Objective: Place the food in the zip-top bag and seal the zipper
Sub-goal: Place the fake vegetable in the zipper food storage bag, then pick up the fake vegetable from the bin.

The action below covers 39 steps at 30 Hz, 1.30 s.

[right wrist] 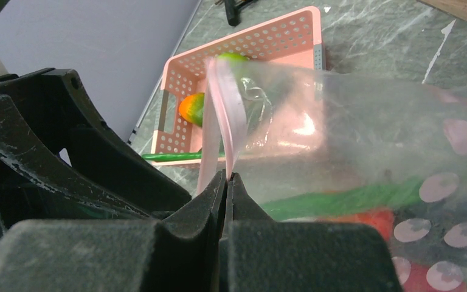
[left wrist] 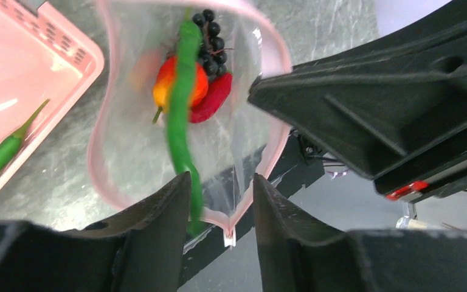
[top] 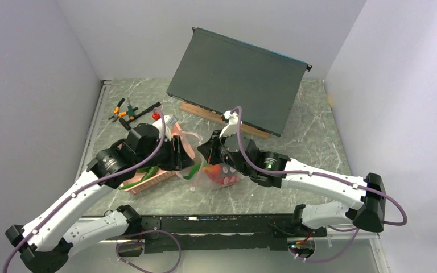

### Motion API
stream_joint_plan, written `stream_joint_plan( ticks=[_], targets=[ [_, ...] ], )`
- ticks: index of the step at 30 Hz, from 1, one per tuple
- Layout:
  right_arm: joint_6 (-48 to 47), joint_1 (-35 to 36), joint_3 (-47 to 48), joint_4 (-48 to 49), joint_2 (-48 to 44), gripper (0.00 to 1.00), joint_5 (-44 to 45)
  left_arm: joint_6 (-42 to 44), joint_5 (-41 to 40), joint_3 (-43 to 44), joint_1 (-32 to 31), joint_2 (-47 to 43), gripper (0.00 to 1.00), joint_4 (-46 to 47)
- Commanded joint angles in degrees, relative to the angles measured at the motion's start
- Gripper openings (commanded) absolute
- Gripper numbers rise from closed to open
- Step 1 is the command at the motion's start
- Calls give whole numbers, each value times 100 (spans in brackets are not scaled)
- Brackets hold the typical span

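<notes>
The clear zip-top bag (top: 219,173) lies between my grippers with its mouth held open, and its pink zipper (left wrist: 100,121) forms a loop. Inside are a red-orange piece (left wrist: 161,82), a red piece (left wrist: 214,97) and dark grapes (left wrist: 210,33). A long green pepper (left wrist: 179,115) reaches from inside the bag out past the mouth, beside my left finger. My left gripper (left wrist: 222,204) is open, above the bag's mouth. My right gripper (right wrist: 227,177) is shut on the zipper strip (right wrist: 222,109). The pink basket (right wrist: 249,73) holds a mango (right wrist: 191,108), a green apple (right wrist: 231,58) and another pepper (right wrist: 170,156).
A dark panel (top: 239,79) leans at the back on a wooden strip (top: 205,114). Orange-handled pliers (top: 122,111) lie at the back left. The basket (top: 148,181) sits under my left arm. A black rail (top: 216,224) runs along the near edge.
</notes>
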Motion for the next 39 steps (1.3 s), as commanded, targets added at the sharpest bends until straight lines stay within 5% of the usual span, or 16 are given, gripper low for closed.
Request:
stream_joint_plan(
  ticks=[1, 9, 24, 35, 39],
  targets=[
    [-38, 32, 122, 167, -183, 0, 118, -440, -217, -33, -225, 53, 51, 994],
    [28, 35, -139, 1, -489, 0, 361, -640, -301, -728, -314, -703, 64, 1662],
    [-93, 37, -439, -299, -886, 0, 516, -981, -2010, -1280, -309, -1974, 71, -422],
    [-142, 37, -473, -494, -1186, 0, 555, -306, -3486, -1208, -212, -840, 98, -1049],
    [-127, 40, -550, -560, -1318, 0, 582, 661, -2596, -1434, 1071, -318, 99, -643]
  ],
)
